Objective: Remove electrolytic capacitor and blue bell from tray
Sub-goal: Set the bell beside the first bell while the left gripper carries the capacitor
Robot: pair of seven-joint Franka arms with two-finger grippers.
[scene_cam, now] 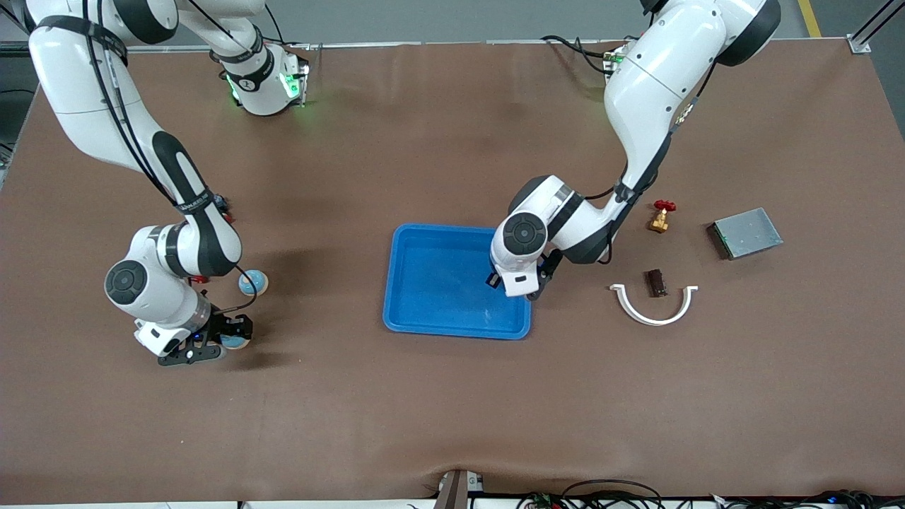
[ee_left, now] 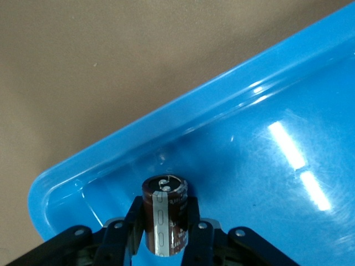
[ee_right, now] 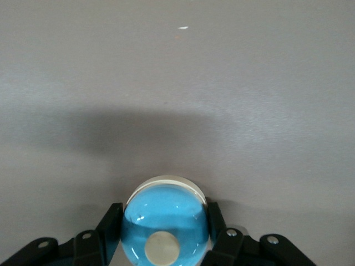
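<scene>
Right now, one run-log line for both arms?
left gripper: shut on capacitor, over blue tray | right gripper: shut on blue bell, above table

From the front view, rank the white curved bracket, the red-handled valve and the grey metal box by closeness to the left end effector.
Left end effector is over the blue tray's corner.
1. White curved bracket, on the table beside the tray.
2. Red-handled valve, farther from the camera.
3. Grey metal box, toward the table's end.
</scene>
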